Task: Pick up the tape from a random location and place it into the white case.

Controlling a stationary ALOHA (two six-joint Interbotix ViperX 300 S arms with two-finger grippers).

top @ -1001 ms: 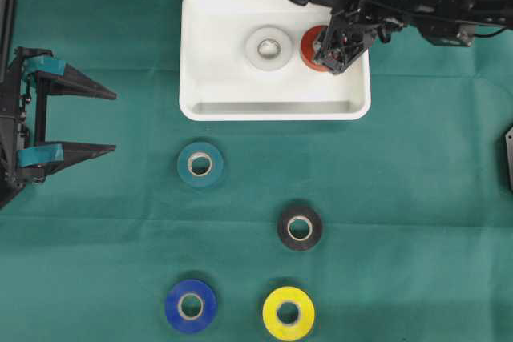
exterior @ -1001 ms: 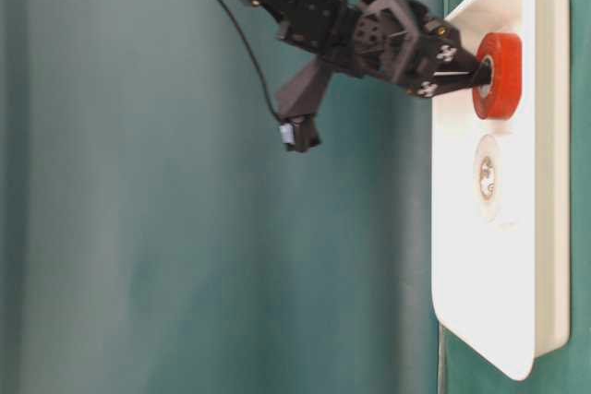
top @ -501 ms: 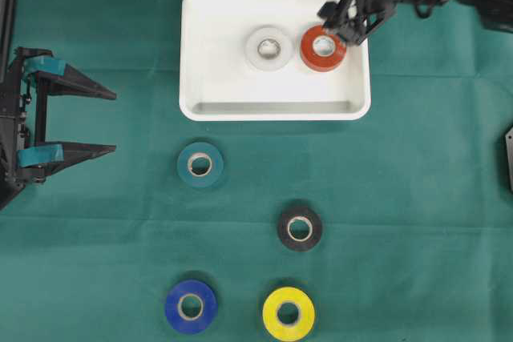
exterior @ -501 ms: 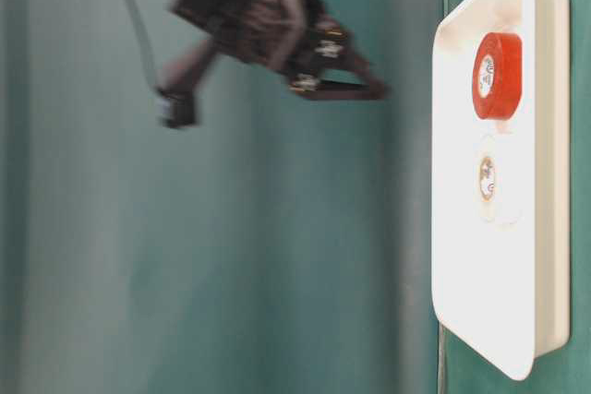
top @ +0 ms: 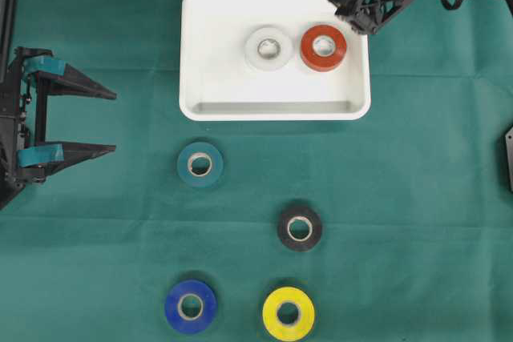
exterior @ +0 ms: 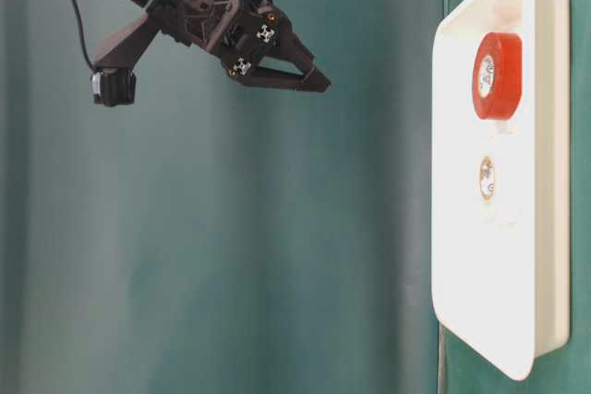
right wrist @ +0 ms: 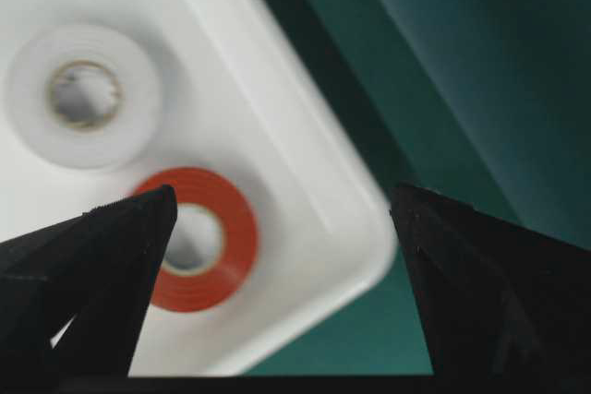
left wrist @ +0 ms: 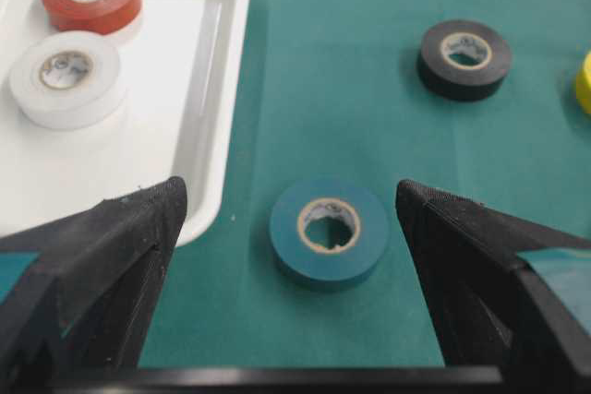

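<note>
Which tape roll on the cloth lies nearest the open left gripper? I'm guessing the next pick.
The teal roll. It lies just below the white case, directly ahead of the left gripper; the black, blue and yellow rolls lie farther off.

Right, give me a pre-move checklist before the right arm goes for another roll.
1. Red tape lies flat inside the white case: ok.
2. Right gripper open, holding nothing: ok.
3. Right gripper raised off the case: ok.
4. Left gripper open, parked away from the rolls: ok.
5. Teal tape, black tape, blue tape and yellow tape lie flat and apart on the cloth: ok.
</note>
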